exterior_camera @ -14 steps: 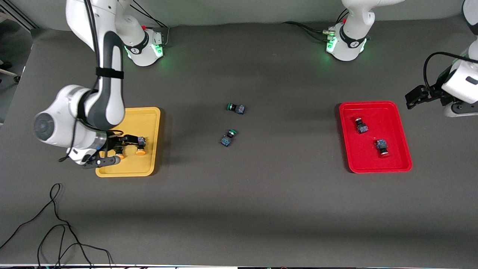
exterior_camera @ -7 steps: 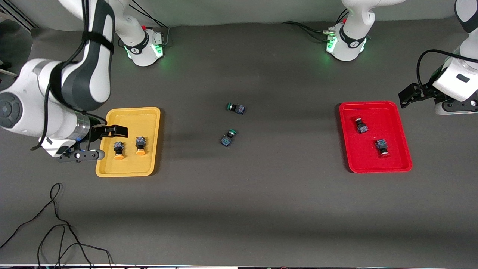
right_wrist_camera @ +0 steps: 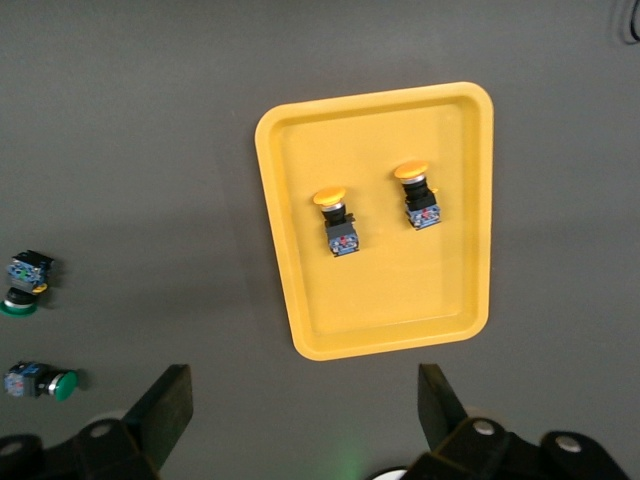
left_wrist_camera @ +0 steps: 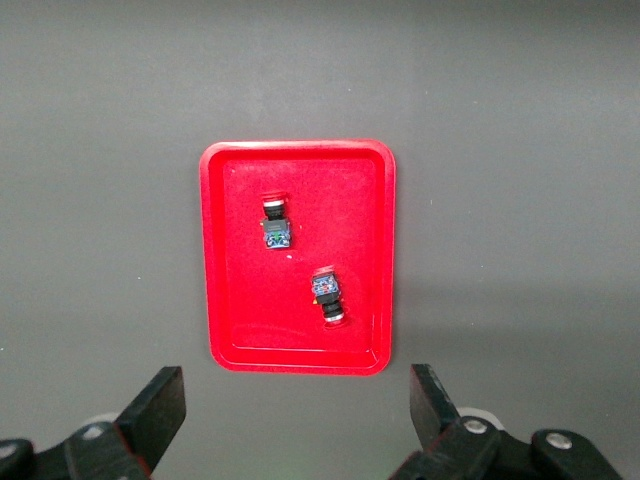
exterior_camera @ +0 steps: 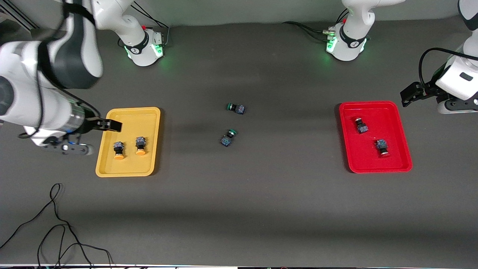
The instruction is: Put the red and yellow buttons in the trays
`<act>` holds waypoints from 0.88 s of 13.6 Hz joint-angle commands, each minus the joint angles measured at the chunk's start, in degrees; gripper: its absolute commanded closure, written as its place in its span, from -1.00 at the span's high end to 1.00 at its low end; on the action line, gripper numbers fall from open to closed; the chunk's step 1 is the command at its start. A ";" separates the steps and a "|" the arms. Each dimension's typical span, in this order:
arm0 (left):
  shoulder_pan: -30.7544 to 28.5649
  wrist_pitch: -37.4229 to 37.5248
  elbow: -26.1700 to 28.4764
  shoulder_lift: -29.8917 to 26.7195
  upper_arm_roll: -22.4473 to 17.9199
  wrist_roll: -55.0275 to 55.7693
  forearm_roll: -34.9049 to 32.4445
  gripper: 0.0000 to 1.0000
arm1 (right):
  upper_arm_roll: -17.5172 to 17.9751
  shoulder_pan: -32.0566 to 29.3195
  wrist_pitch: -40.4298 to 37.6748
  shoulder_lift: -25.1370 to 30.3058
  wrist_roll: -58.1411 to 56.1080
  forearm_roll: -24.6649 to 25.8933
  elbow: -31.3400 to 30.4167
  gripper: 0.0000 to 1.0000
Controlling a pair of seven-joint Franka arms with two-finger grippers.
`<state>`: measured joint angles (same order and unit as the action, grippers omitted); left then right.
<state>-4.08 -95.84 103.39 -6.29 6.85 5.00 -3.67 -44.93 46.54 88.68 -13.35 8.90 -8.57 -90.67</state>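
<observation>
A: Status check. You've got both yellow-capped buttons (exterior_camera: pixel 119 150) (exterior_camera: pixel 140 145) lying side by side in the yellow tray (exterior_camera: pixel 149 112), caps toward the front camera. Right wrist view confirms it, both well inside the rim.

B: And the red ones?

A: Both red-capped buttons (exterior_camera: pixel 361 126) (exterior_camera: pixel 381 147) are in the red tray (exterior_camera: pixel 401 112), apart from each other, one nearer the front camera than the other. Left wrist view shows the same two.

B: So what's left for you?

A: By my read, nothing. All four are in matching trays. The two green-capped buttons (exterior_camera: pixel 236 108) (exterior_camera: pixel 228 137) sit on the worktop (exterior_camera: pixel 261 205) between the trays, not part of the job.

B: Tools?

A: Your right tool (exterior_camera: pixel 93 136) hangs over the yellow tray's edge at the right arm's end, fingers spread wide, empty. Your left tool (left_wrist_camera: pixel 297 410) is up at the left arm's end beside the red tray, fingers also spread, empty. Looks like you only need to park both arms.
</observation>
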 commanded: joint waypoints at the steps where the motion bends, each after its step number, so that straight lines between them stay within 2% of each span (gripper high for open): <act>1: 0.22 1.80 -1.53 0.93 -0.26 -0.87 0.42 1.00 | 19.21 -19.05 -0.44 7.36 2.88 3.38 -2.05 1.00; 2: 0.22 1.89 -1.53 0.93 -0.26 -0.87 0.42 1.00 | 24.13 -24.51 -0.53 8.51 2.88 4.08 -2.23 1.00; 5: 0.30 2.06 -1.44 0.93 -0.26 -0.87 0.42 1.00 | 41.88 -44.54 -0.62 11.24 2.26 6.37 -2.32 1.00; 6: 0.30 2.33 -1.44 0.93 -0.26 -0.87 0.42 1.00 | 44.90 -48.52 -0.62 11.77 2.09 6.38 -2.32 1.00; 7: 0.22 2.76 -1.44 0.93 -0.26 -0.87 0.42 1.00 | 45.62 -49.95 -0.62 12.38 2.00 6.38 -2.32 1.00; 12: -0.05 5.13 -1.26 0.93 -0.44 -0.87 0.41 1.00 | 44.93 -49.79 -0.70 13.17 -1.59 6.99 -1.53 1.00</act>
<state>-4.10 -93.05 103.11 -5.79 6.77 4.98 -3.66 -0.61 -3.06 87.82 -1.56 9.18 -3.42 -91.48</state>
